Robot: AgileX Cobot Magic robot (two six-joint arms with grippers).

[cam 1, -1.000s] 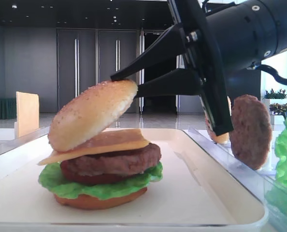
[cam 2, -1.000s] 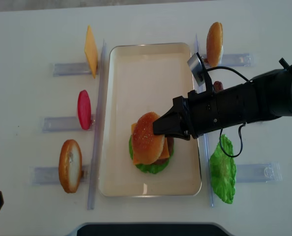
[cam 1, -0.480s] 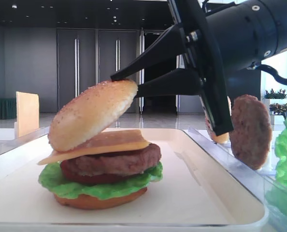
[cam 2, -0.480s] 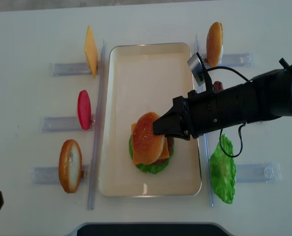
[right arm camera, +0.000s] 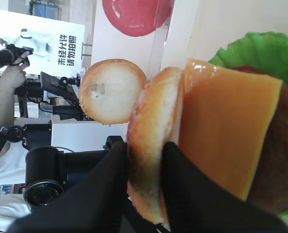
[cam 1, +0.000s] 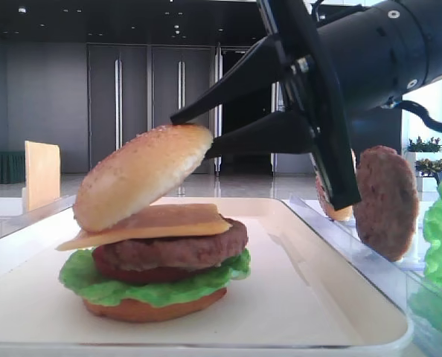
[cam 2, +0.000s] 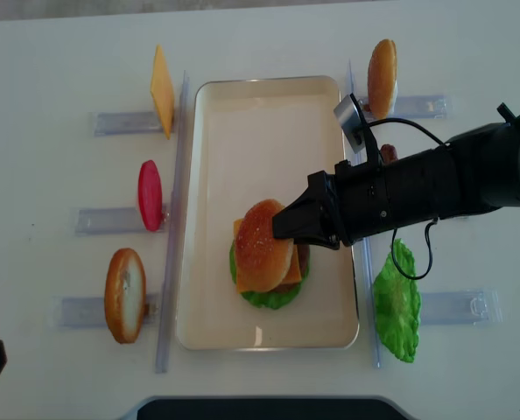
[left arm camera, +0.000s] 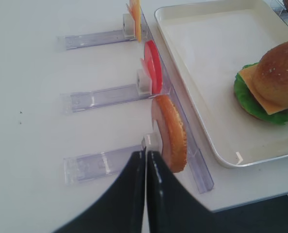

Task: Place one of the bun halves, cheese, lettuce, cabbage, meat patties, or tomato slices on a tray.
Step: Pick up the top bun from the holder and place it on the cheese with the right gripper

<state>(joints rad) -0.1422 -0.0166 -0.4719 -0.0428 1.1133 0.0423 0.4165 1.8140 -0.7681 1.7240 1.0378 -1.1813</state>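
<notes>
Pinched at one rim by the right gripper (cam 1: 191,136), jaws only narrowly apart and clamped above and below the edge of the bun top (cam 1: 139,178). Tilted for that reason: far edge already down on the cheese (cam 1: 161,223), gripped edge held up in the air, so not yet lying flat on the stack. Gripped at the rim rather than across the dome, most likely to let the black fingers (right arm camera: 117,165) slide out sideways without dragging the layers beneath.

Below, stacked in order on the tray (cam 1: 303,297): cheese, meat patty (cam 1: 176,249), a dark red layer that is probably a tomato slice, lettuce (cam 1: 132,286), then the bun bottom (cam 1: 154,306). Built towards the near end of the tray, well apart from its rim.

Judged nearly done: needs only a release and a level retreat so that the dome settles square.

Spare patty (cam 1: 385,201) and spare bun (left arm camera: 172,133) standing on edge in clear racks beside the tray, easy to pinch that way. Hanging just beside that bun, pressed shut and carrying nothing: the left gripper (left arm camera: 145,154)
</notes>
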